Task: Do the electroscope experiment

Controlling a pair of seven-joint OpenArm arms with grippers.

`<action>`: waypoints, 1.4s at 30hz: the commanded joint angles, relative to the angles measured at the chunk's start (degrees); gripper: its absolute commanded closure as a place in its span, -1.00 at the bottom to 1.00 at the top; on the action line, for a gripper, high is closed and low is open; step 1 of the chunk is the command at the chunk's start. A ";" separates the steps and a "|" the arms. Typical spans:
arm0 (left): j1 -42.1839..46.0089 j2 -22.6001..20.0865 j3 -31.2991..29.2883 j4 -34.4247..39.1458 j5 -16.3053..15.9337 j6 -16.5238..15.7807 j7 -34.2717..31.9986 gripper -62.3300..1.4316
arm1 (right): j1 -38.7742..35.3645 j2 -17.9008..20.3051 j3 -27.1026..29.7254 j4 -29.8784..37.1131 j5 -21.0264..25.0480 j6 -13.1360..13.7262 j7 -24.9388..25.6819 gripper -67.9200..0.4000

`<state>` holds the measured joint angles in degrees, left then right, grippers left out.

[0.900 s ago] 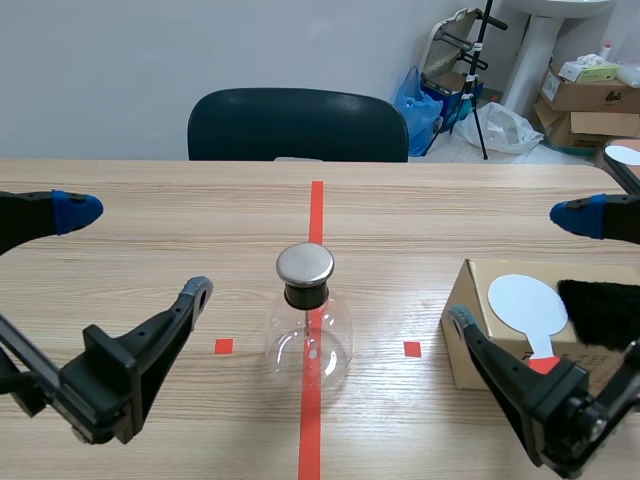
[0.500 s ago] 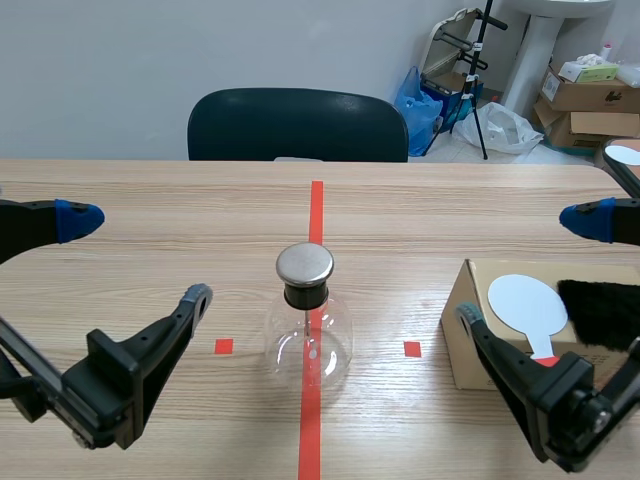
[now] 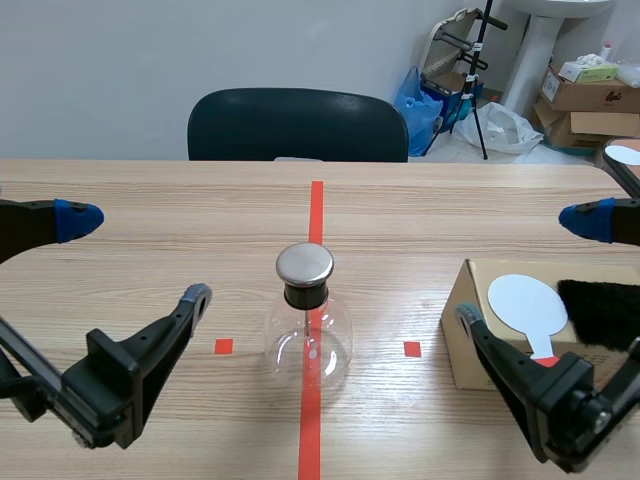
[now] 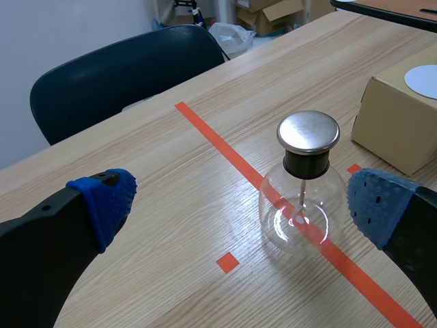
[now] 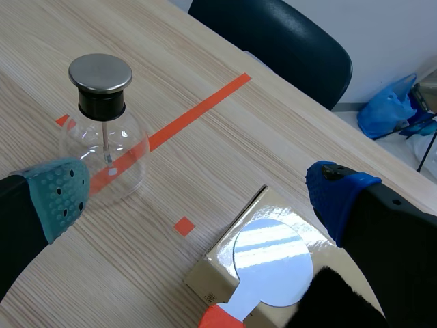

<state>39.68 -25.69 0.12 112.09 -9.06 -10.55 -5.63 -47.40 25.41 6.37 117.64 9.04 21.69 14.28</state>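
Note:
The electroscope (image 3: 307,322) is a clear glass flask with a black stopper and a round metal cap, standing on the red centre line; it also shows ahead of each gripper (image 4: 304,188) (image 5: 104,127). On a cardboard box (image 3: 470,315) at the right lie a white disc paddle with a red handle (image 3: 527,306) (image 5: 271,263) and a black fur piece (image 3: 603,310) (image 5: 334,301). My left gripper (image 3: 135,255) is open, left of the flask. Over the box's near side, my right gripper (image 3: 525,268) is also open and holds nothing.
A dark chair (image 3: 297,125) stands behind the table's far edge. Cardboard boxes (image 3: 590,100), a blue bag and a tripod sit on the floor at the back right. Small red tape squares (image 3: 223,346) flank the flask.
Both grippers have shifted very slightly; the flask, paddle and fur have not moved.

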 commanded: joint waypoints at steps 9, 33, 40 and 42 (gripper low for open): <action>0.28 0.74 0.17 0.35 -0.33 0.11 -0.72 -1.00 | -0.20 0.13 0.70 1.16 0.42 -0.24 1.09 -1.00; 0.28 0.74 0.17 0.35 -0.33 0.11 -0.74 -1.00 | -11.96 0.13 2.16 3.43 -33.55 -10.45 9.73 -1.00; 0.28 0.74 0.17 0.35 -0.33 0.11 -0.74 -1.00 | -18.56 -0.11 2.12 3.37 -44.89 -17.77 11.85 -1.00; 0.28 0.74 0.17 0.35 -0.33 0.11 -0.74 -1.00 | -19.06 -0.52 1.90 3.30 -46.84 -18.05 11.56 -1.00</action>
<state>39.68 -25.69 0.12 112.09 -9.06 -10.55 -5.61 -66.89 25.19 8.25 119.98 -38.11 4.19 25.93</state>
